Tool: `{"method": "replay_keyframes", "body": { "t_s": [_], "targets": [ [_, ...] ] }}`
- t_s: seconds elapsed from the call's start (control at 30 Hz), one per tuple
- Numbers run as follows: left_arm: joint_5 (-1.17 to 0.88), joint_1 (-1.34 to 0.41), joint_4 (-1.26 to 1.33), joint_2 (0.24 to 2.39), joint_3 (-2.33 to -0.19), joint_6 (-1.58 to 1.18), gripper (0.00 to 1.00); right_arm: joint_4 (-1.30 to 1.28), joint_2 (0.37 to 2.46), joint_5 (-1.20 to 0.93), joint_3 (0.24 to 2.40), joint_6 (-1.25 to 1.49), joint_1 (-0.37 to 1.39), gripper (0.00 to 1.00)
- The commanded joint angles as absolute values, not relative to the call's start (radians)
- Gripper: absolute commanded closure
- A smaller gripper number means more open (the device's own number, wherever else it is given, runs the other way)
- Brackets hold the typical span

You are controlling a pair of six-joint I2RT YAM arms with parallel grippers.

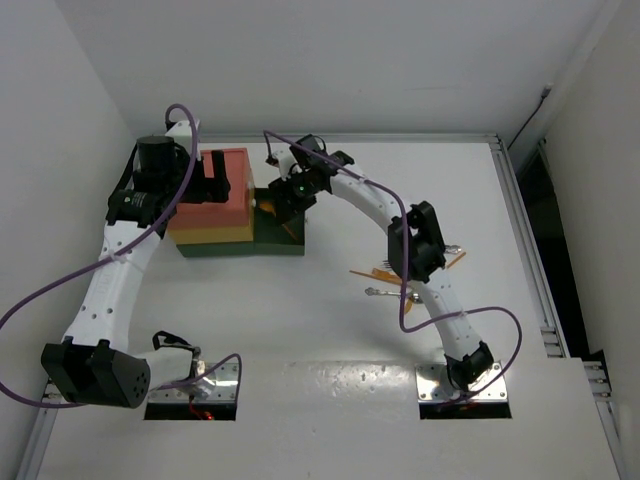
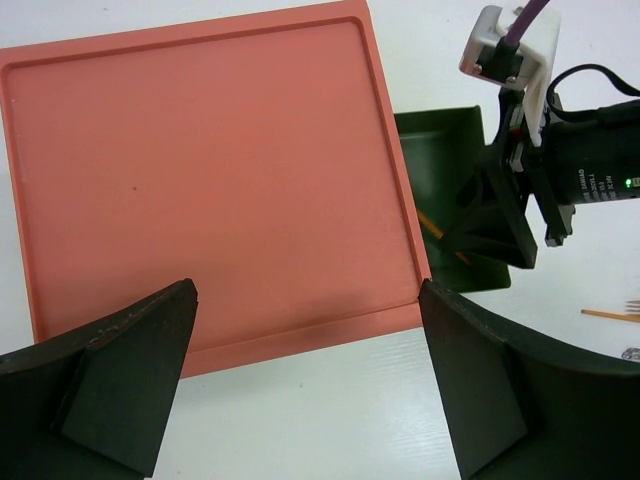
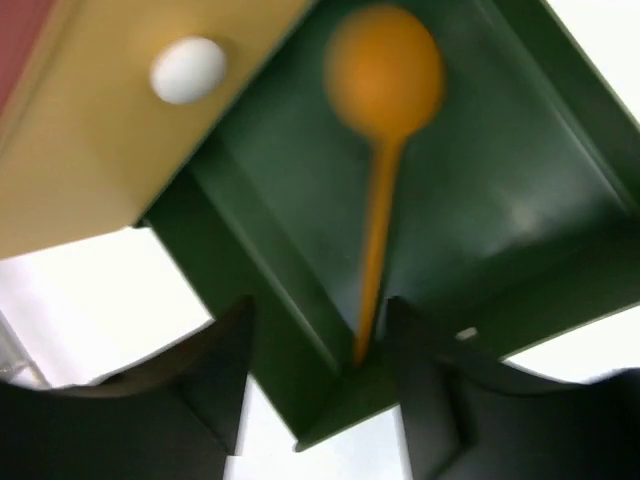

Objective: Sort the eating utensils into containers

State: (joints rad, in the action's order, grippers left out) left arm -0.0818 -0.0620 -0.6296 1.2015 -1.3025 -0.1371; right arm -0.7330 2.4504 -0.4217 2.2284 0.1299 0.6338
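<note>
The containers are one block (image 1: 210, 205) with a red-orange top (image 2: 200, 170), a yellow middle drawer (image 3: 90, 150) and a dark green bottom drawer (image 3: 480, 200) pulled out to the right. My left gripper (image 2: 308, 300) is wide open and empty, above the red top's near edge. My right gripper (image 3: 318, 310) is open over the green drawer. A blurred orange spoon (image 3: 385, 90) lies inside the drawer, its handle end between the fingers and close to the right one. More orange utensils (image 1: 375, 272) and a silver spoon (image 1: 385, 293) lie on the table, partly hidden under my right arm.
The yellow drawer has a white knob (image 3: 187, 68). The left wrist view shows my right gripper (image 2: 495, 225) over the green drawer (image 2: 440, 150). In that view an orange utensil (image 2: 610, 313) lies on the white table at the right edge. Walls close in the table.
</note>
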Motion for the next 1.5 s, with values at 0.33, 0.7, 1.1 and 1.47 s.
{"method": "replay_keyframes", "body": {
  "t_s": [0.33, 0.7, 1.1, 1.47],
  "targets": [
    [-0.090, -0.054, -0.618, 1.155, -1.336, -0.129, 0.00, -0.864, 1.964, -0.283, 1.842, -0.173, 0.581, 0.51],
    [-0.137, -0.063, -0.640, 1.163, -1.327, -0.077, 0.00, -0.805, 1.530, -0.094, 1.073, -0.391, 0.563, 0.54],
    [-0.137, -0.063, -0.649, 1.172, -1.318, -0.077, 0.00, -0.627, 1.562, 0.040, 0.899, -0.411, 0.534, 0.50],
    [-0.127, -0.063, -0.649, 1.181, -1.308, -0.077, 0.00, -0.574, 1.644, 0.040, 0.908, -0.430, 0.515, 0.58]
  ]
}}
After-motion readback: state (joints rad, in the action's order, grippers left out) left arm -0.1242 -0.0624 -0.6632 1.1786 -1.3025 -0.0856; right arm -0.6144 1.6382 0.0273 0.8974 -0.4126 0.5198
